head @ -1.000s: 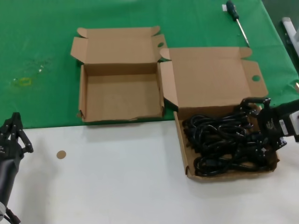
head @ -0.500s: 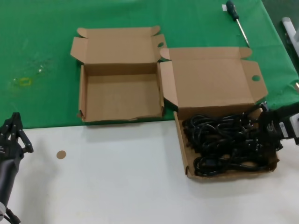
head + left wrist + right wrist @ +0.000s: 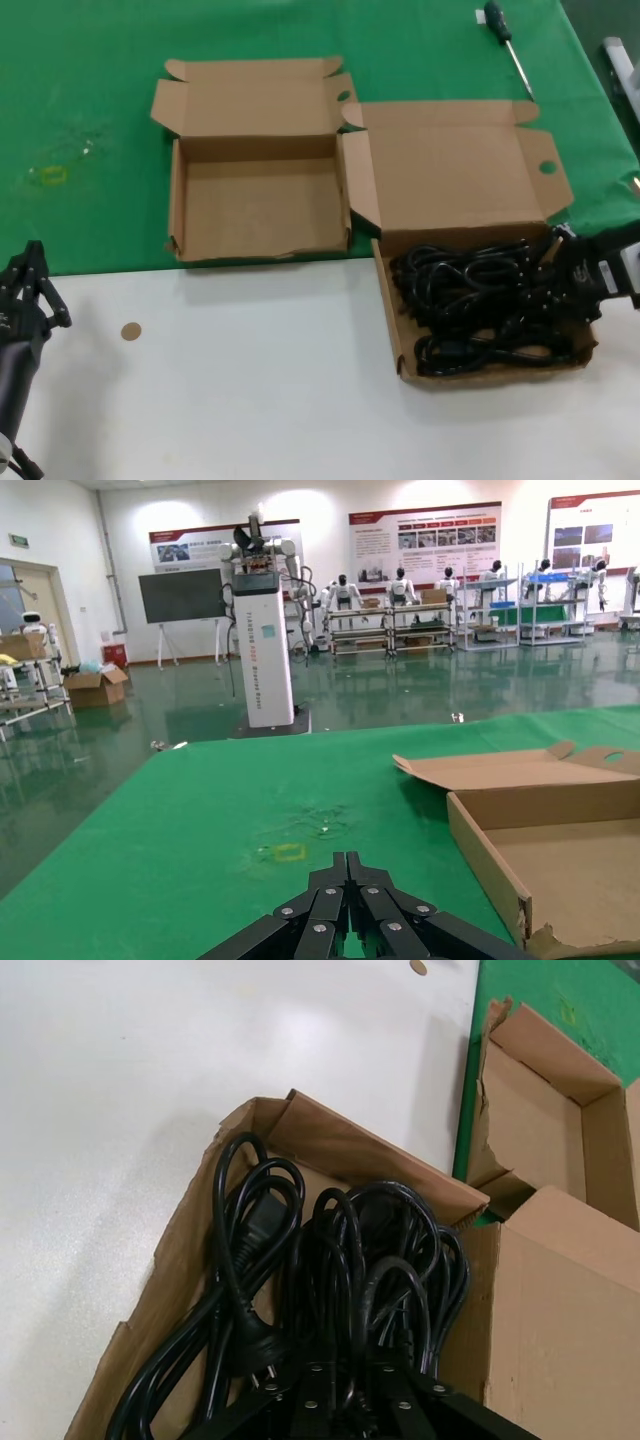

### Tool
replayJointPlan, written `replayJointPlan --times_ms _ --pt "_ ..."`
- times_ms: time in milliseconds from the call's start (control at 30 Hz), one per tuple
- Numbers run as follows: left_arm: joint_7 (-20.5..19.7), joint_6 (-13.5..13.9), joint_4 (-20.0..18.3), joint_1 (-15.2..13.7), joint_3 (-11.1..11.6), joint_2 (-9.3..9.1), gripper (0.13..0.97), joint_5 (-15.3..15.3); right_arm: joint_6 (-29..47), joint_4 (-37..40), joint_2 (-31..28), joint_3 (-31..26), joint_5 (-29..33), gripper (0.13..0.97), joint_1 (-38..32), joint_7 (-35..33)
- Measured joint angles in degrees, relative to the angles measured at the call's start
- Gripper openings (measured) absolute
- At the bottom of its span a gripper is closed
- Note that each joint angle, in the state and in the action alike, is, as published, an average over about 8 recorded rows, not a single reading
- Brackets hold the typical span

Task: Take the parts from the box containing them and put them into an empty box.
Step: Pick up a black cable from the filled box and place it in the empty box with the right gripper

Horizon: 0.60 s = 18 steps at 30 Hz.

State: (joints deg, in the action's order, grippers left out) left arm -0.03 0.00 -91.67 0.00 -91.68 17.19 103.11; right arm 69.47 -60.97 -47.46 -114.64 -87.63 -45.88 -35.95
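The right hand [image 3: 556, 285] is lowered into the right end of the full box [image 3: 392, 318], down among the coiled power cords [image 3: 470, 300]; the cords are seen directly under and around its fingers, but whether anything is gripped cannot be told. The empty box [image 3: 178, 205] sits close beside it, to the left. The left hand [image 3: 30, 290] is parked closed at the desk's [image 3: 250, 390] left edge.

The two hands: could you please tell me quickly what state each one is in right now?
Left hand: closed, holding nothing, parked at the table's near left edge.
Right hand: down among the power cords; nearly closed and still closing.
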Motion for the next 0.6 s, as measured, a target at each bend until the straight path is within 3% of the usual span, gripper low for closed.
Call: replayJointPlan --times_ms 100,600 --pt "0.0 0.0 0.0 0.0 0.0 0.0 0.152 0.0 0.25 -0.25 -0.1 0.0 0.01 0.198 -0.21 0.47" --pt "0.0 0.0 0.0 0.0 0.0 0.0 0.152 0.0 2.12 -2.6 0.24 0.57 -0.54 0.159 -4.65 5.55"
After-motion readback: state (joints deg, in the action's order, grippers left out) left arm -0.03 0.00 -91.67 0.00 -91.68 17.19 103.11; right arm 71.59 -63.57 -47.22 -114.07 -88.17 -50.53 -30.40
